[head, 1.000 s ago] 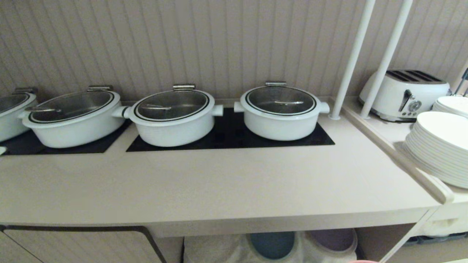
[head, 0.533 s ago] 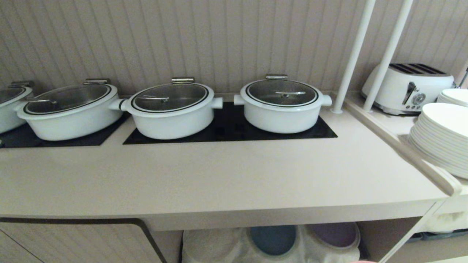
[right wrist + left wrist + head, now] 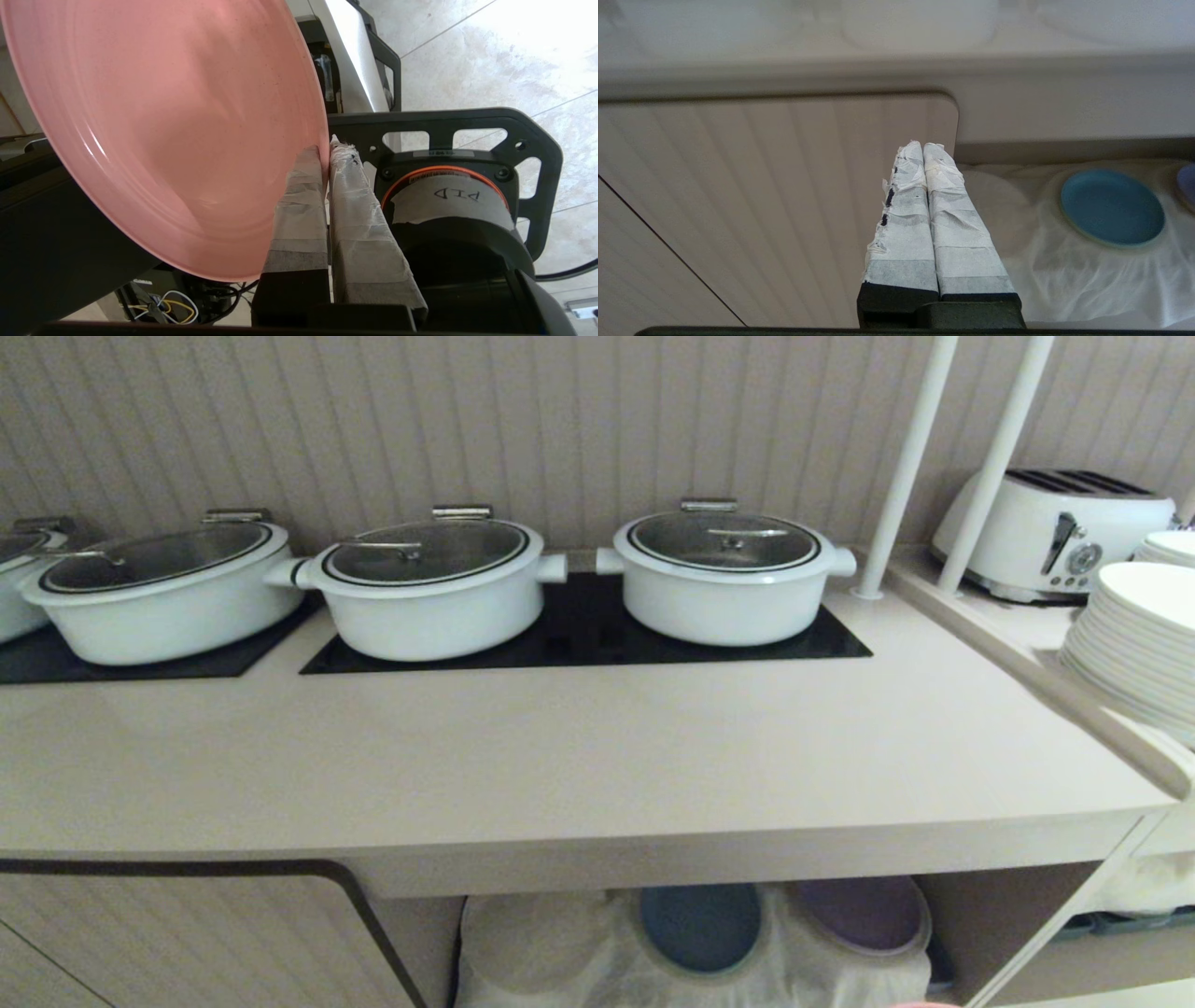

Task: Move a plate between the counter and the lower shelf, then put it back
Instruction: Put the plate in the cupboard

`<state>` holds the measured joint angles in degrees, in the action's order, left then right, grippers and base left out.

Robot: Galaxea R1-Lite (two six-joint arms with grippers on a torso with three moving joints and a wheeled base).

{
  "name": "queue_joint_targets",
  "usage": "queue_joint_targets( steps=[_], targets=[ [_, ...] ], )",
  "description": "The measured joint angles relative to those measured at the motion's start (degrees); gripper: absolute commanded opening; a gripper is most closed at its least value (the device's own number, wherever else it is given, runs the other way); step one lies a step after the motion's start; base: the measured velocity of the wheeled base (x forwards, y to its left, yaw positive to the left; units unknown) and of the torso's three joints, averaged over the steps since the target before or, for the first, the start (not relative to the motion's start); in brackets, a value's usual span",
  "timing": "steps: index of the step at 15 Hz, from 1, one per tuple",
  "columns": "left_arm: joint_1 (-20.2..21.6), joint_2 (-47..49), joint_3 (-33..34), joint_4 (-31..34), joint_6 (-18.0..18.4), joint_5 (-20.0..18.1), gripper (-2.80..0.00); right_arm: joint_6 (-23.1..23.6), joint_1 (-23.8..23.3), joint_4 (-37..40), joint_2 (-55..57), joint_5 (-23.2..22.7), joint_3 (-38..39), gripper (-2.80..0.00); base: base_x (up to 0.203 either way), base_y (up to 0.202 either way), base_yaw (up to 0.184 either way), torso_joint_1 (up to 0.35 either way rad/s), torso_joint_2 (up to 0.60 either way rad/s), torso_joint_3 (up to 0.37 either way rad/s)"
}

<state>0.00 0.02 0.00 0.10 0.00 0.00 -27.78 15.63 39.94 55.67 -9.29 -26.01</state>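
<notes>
Right tool (image 3: 325, 154) clamped on rim of pink plate (image 3: 163, 126), taped fingers (image 3: 299, 210) pinching the edge, plate tilted, hanging off to 1 side, low beside robot base and off the worktop (image 3: 560, 765). In head view only a pink sliver at the bottom edge, probably this plate, hard to be sure.

Left tool (image 3: 923, 149) closed, empty, parked in front of ribbed cabinet door (image 3: 738, 186), near the lower shelf (image 3: 990, 915).

Handling guess: plate light, stiff plastic, smooth so slippery. Rim pinch is the only practical hold, but an edge grip may let it swing or slide.

Shelf has white cloth (image 3: 1064, 280) over mounds, with blue plate (image 3: 1112, 207) and purple plate (image 3: 864, 913) on 2 of them. Shelf floor and back hidden, purple plate cut off in left wrist view. Neither arm shows in head view. 3 full white pots (image 3: 425, 588) on worktop, a 4th cut off at left.
</notes>
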Motion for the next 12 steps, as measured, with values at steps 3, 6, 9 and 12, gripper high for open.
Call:
queue_joint_targets(
  steps=[3,6,9,12],
  targets=[
    [0.00,0.00,0.00,0.00,0.00,0.00,-2.80,0.00,0.00,0.06,0.09,-0.02,0.00,-2.80,0.000,0.000,0.000,-0.276,0.54,0.272],
    [0.00,0.00,0.00,0.00,-0.02,0.00,-2.80,0.02,0.00,0.10,0.05,-0.05,0.00,-2.80,0.000,0.000,0.000,-0.269,0.54,0.264],
    [0.00,0.00,0.00,-0.05,0.00,0.00,-2.80,0.08,0.00,0.19,0.00,0.00,-0.02,-2.80,0.000,0.000,0.000,-0.260,0.52,0.254],
    [0.00,0.00,0.00,0.01,0.00,0.00,-2.80,0.09,-0.09,0.18,-0.05,-0.05,-0.09,-2.80,0.000,0.000,0.000,-0.251,0.50,0.245]
  ],
)
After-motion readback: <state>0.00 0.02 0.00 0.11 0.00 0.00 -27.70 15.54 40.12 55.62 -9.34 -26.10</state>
